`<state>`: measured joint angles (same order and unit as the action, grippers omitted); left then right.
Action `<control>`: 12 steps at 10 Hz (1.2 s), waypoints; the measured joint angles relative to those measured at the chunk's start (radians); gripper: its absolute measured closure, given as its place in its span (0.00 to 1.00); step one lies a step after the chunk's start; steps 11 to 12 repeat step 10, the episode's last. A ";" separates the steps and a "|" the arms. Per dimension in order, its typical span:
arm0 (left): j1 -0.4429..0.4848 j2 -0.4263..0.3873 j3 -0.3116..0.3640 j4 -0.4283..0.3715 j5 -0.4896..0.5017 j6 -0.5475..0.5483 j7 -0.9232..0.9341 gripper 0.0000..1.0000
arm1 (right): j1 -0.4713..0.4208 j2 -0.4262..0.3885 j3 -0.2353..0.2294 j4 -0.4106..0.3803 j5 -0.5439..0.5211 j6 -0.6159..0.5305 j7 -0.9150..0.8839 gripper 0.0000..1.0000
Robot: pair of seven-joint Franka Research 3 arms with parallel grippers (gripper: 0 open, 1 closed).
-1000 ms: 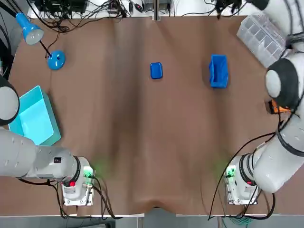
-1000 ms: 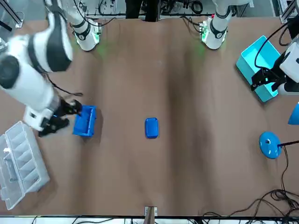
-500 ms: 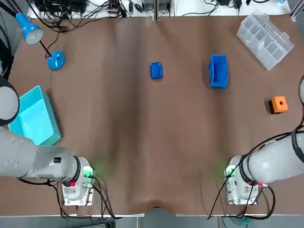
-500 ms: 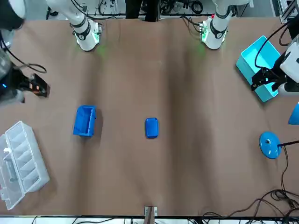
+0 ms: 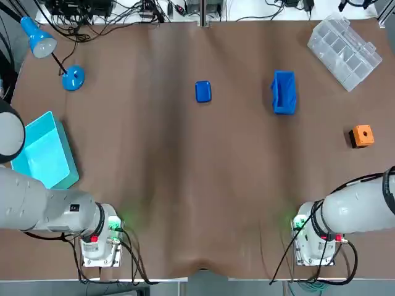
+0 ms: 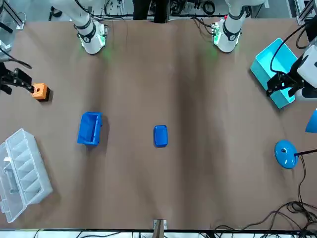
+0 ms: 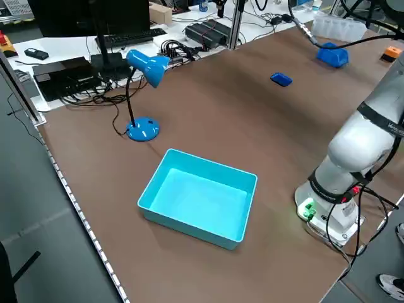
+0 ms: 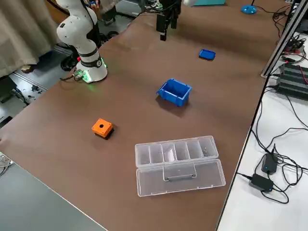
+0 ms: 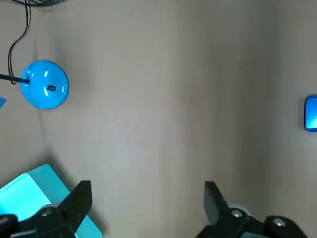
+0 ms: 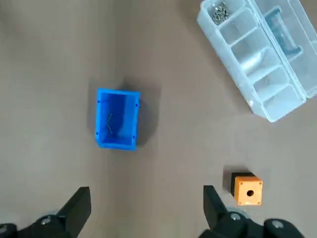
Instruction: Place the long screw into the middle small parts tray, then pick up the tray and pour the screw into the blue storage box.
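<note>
My right gripper (image 10: 143, 212) hangs over the table's right edge, its fingers spread wide with nothing between them, near the small orange cube with a hole in its top (image 10: 246, 189). The open-topped blue plastic storage box (image 10: 117, 119) stands on the brown table (image 5: 185, 185), and a thin long screw (image 10: 109, 121) lies on its floor. The small flat blue parts tray (image 5: 203, 91) rests to the box's left, well apart from it. My left gripper (image 9: 146, 209) is parked, fingers apart and empty, by the teal rectangular bin (image 9: 27, 191). The clear compartmented plastic case (image 10: 262, 49) lies open at the far right corner.
</note>
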<state>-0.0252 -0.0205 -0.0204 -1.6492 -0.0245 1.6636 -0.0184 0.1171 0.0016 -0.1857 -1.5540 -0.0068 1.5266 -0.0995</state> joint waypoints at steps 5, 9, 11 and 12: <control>0.000 0.000 0.000 0.000 0.000 0.000 0.000 0.00 | 0.000 -0.004 0.010 0.018 0.000 0.010 0.016 0.00; 0.000 0.000 0.000 0.000 0.000 0.000 0.000 0.00 | 0.000 -0.004 0.015 0.019 0.000 0.031 0.016 0.00; 0.000 0.000 0.000 0.000 0.000 0.000 0.000 0.00 | 0.000 -0.004 0.015 0.021 0.000 0.033 0.016 0.00; 0.000 0.000 0.000 0.000 0.000 0.000 0.000 0.00 | 0.000 -0.004 0.015 0.021 0.000 0.033 0.016 0.00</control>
